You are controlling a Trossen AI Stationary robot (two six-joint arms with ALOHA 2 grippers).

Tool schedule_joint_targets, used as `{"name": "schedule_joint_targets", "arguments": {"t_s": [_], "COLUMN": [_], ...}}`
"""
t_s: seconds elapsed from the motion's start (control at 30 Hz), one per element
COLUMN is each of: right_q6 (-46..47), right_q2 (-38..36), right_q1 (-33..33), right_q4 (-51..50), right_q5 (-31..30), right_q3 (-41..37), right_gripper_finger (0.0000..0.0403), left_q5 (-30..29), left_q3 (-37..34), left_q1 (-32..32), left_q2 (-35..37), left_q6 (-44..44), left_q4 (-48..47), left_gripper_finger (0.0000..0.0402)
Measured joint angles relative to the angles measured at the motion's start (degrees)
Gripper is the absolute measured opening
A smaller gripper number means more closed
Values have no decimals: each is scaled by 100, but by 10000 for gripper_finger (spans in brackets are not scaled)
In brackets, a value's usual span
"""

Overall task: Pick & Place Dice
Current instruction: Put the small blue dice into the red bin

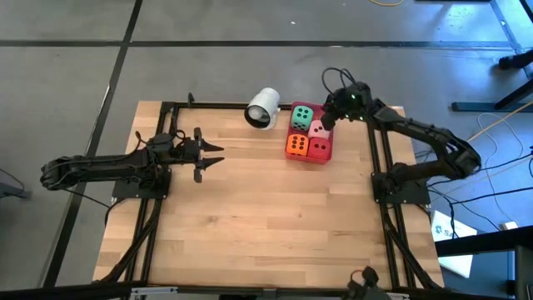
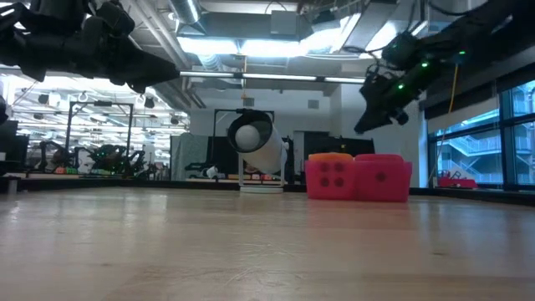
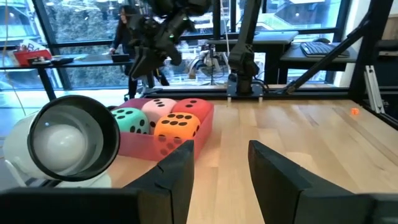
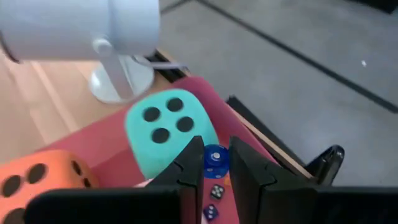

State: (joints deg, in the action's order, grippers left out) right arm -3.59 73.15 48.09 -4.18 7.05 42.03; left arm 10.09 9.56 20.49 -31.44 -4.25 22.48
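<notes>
Dice: green [image 1: 303, 117], pink [image 1: 319, 129], orange [image 1: 296, 146] and red [image 1: 318, 148] packed together in the red tray [image 1: 331, 153], at the back edge of the table [image 1: 266, 217], just right of centre.
Right gripper [image 4: 216, 163]: above the tray, fingers pinching a small blue die [image 4: 215, 155].
Left gripper [image 1: 218, 155]: over the table's left, fingers apart, empty.

Our left gripper [image 1: 218, 156] hovers with fingers apart; our right gripper [image 1: 326, 122], arm outstretched, has fingers nearly closed.

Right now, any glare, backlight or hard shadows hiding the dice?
High view: even light, soft shadows. Low view: ceiling lights silhouette the arms; orange die and red die readable. Left wrist view: bright windows behind, pink die well lit. Right wrist view: no glare on green die or the blue die in the right gripper.
</notes>
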Motion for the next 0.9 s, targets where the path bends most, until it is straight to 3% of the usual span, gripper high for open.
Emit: {"name": "schedule_joint_targets", "arguments": {"t_s": [0.4,0.9], "right_q6": [-714,-936], "right_q2": [1615,2280], "right_q1": [265,260], "right_q4": [-1765,-2135], "right_q5": [-14,4], "right_q3": [1576,1804], "right_gripper_finger": [52,52], "left_q5": [0,1], "left_q3": [0,0], "left_q1": [-1,-1], "left_q2": [0,0], "left_q6": [0,-107], "left_q4": [-22,-44], "left_gripper_finger": [143,143]}}
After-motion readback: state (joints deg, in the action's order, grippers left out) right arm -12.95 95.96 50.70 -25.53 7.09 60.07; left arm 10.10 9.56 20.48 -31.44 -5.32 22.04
